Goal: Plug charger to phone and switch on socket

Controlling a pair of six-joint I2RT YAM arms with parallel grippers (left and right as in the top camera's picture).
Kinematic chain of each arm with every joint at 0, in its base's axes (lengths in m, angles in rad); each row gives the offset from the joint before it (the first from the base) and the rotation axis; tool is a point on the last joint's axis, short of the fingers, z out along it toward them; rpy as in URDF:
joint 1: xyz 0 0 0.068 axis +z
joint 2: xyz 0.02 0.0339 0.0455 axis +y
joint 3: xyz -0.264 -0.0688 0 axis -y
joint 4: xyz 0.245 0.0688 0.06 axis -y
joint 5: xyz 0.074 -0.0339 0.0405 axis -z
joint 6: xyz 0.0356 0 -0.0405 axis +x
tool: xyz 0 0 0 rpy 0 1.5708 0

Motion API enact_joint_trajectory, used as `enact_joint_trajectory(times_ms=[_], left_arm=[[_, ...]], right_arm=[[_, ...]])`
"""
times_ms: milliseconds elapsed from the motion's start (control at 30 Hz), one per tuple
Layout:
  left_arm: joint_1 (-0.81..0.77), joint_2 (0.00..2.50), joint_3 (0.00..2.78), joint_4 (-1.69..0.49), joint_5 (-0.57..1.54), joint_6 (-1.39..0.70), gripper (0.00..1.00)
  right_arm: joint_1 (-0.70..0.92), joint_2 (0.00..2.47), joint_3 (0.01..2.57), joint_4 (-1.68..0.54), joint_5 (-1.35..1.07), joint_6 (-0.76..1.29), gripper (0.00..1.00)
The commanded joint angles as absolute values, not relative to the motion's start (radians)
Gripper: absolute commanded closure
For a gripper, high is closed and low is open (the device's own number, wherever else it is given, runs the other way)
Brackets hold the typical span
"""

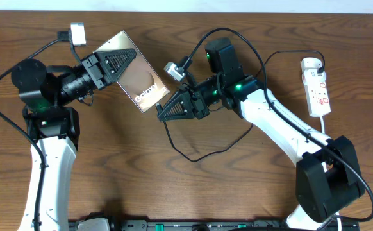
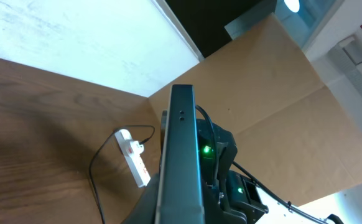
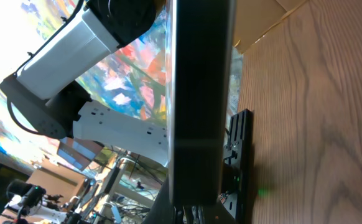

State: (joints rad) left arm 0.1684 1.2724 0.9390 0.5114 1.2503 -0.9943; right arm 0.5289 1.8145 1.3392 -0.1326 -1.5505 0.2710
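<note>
My left gripper [image 1: 129, 59] is shut on the phone [image 1: 140, 80] and holds it tilted above the table, the "Galaxy" end pointing toward my right gripper [image 1: 163, 112]. The right gripper's fingers are closed at that end of the phone, where the thin black charger cable [image 1: 196, 157] starts; the plug tip itself is hidden. The cable loops over the table toward the socket [image 1: 318, 86], a white strip at the far right with a white plug [image 1: 319, 64] at its top. The left wrist view shows the phone's edge [image 2: 182, 155] and the socket [image 2: 134, 158]. The right wrist view shows the phone's dark edge [image 3: 199, 93].
The white cord of the socket runs down past the right arm's base [image 1: 327, 179]. The left arm's base [image 1: 49, 122] stands at the left. A brown cardboard panel [image 2: 274, 81] stands at the right side of the table.
</note>
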Motion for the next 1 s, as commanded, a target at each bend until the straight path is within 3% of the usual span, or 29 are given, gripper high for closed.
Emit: enact_joint_trajectory(times_ms=[0, 967], left_arm=[[0.147, 1.268, 0.933, 0.512, 1.433, -0.999, 0.93], [0.147, 1.268, 0.933, 0.518, 1.571, -0.977, 0.93]], right_arm=[[0.524, 1.803, 1.352, -0.115, -1.562, 0.276, 0.99], [0.524, 1.803, 1.352, -0.053, -1.562, 0.328, 0.99]])
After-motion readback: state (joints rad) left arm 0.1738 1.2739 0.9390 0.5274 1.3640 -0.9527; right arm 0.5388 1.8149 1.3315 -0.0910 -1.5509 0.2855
